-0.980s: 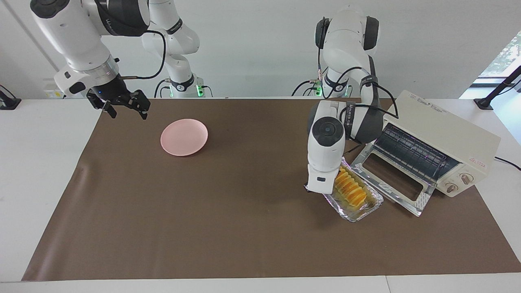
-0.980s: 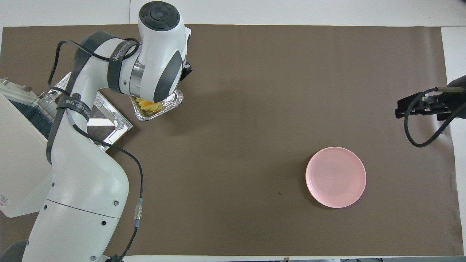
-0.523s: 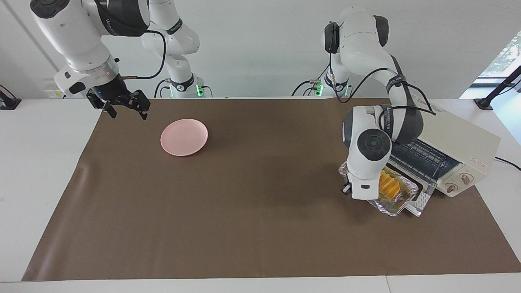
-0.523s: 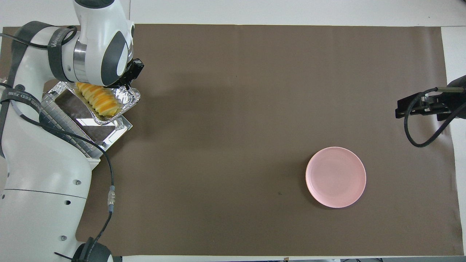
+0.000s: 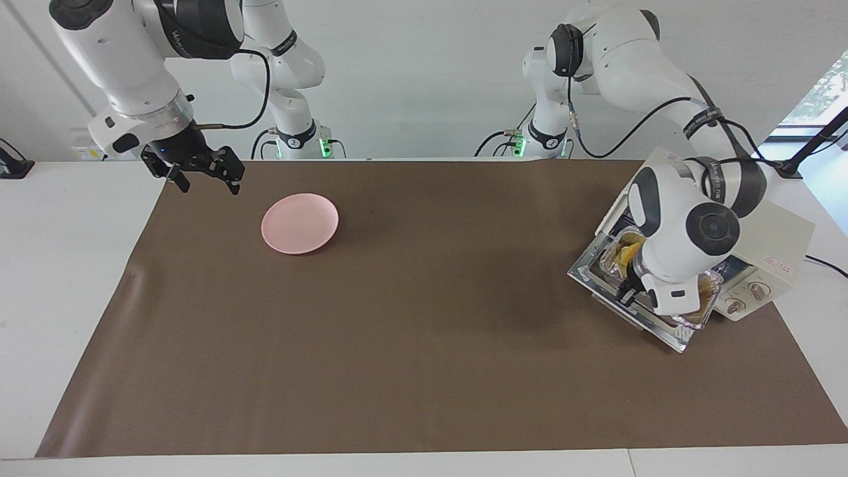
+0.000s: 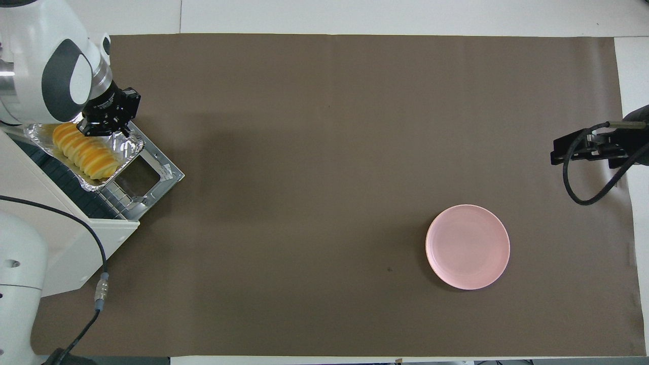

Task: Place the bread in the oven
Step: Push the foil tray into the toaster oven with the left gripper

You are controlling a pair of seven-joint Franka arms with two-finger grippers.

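So starting at the right arm's end of the table in the facing view: the right gripper (image 5: 207,173) is held up in the air, jaws spread wide with nothing in them, over the edge of the brown mat (image 5: 424,371). That arm is just parked. A bit nearer the middle the pink plate (image 5: 299,223) is seen lying on the mat, nothing on it.

Over at the left arm's end, the oven (image 5: 772,235) is found with its glass door (image 6: 152,175) dropped open. The foil tray (image 6: 124,149) is gripped at its rim by the left gripper (image 6: 104,124), fingers clamped tight on the foil. The bread (image 6: 83,152) is carried inside that tray, lying lengthwise. The tray is held over the open door, right at the oven's mouth; whether it touches the rack can't be told.

Compared with a second ago, tray and bread have been lifted off the mat beside the door and swung in toward the oven opening. Plate and right gripper haven't budged
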